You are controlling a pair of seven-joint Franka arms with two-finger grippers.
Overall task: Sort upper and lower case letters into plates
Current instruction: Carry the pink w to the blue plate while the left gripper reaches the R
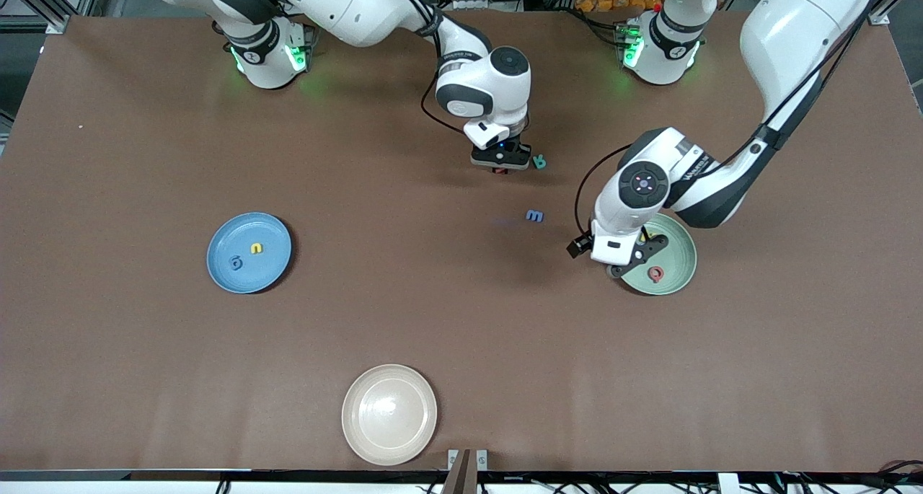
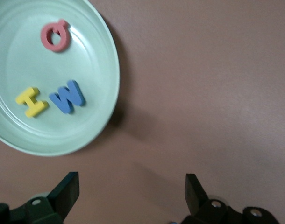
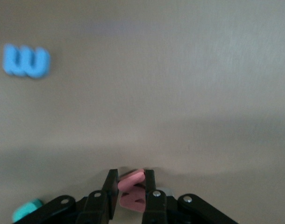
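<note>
My right gripper point(image 1: 500, 165) point(image 3: 131, 179) is low over the table's middle and shut on a red foam letter point(image 3: 133, 185). A teal letter point(image 1: 539, 162) point(image 3: 26, 210) lies beside it. A blue letter point(image 1: 534, 215) point(image 3: 26, 61) lies nearer the front camera. The mint green plate point(image 1: 685, 263) point(image 2: 105, 56) holds a red letter point(image 1: 655, 273) point(image 2: 55, 36), a yellow letter point(image 2: 32, 101) and a blue letter point(image 2: 67, 96). My left gripper point(image 1: 624, 266) point(image 2: 131, 186) hangs open and empty over that plate's edge. The blue plate point(image 1: 270, 227) holds a yellow letter point(image 1: 256, 249) and a blue letter point(image 1: 236, 262).
A glossy cream plate point(image 1: 389, 415) sits near the table's front edge, with nothing in it. The arms' bases stand along the table's back edge.
</note>
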